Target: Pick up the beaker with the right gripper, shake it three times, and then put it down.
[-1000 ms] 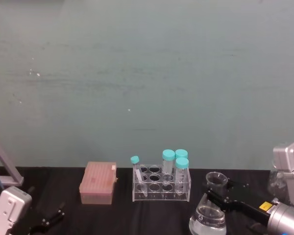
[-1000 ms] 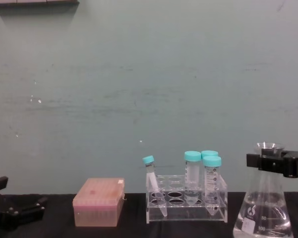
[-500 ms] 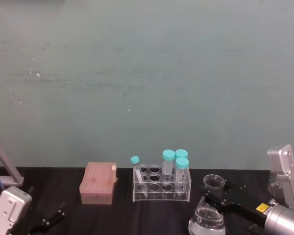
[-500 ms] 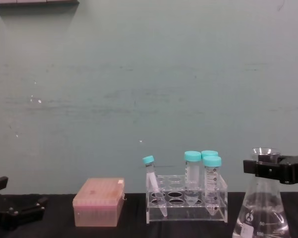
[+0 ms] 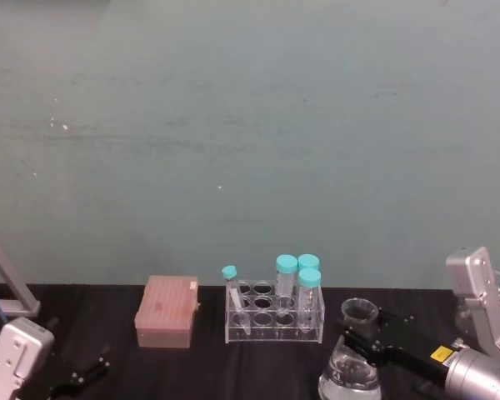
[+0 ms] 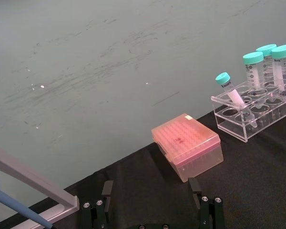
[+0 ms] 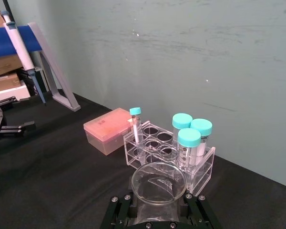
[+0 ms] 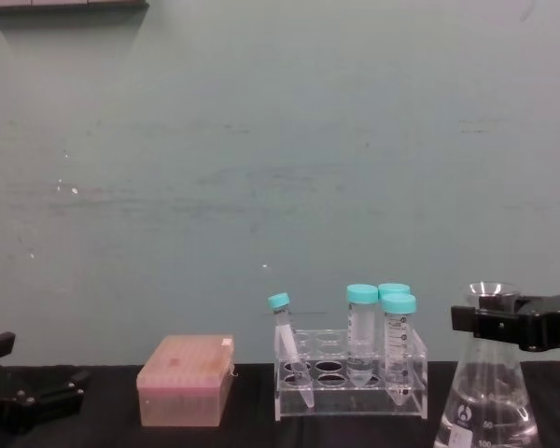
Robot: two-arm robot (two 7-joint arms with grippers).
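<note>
The black blocky right hand (image 8: 490,322) is gripping the clear glass conical beaker (image 8: 486,411) by its neck, just right of the clear tube rack (image 8: 350,385); the left hand (image 6: 152,202) is sitting open.

Right pincer (image 8: 493,322) clamped, left pincer (image 8: 37,403) parked.

one beaker (image 8: 486,401), one tube rack (image 8: 349,378), four teal-capped tubes (image 8: 362,329), one pink tip box (image 8: 186,379), two grippers (image 8: 513,326).

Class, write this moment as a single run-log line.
right gripper: shut on beaker neck | beaker: upright, right of tube rack | left gripper: open, parked low left
</note>
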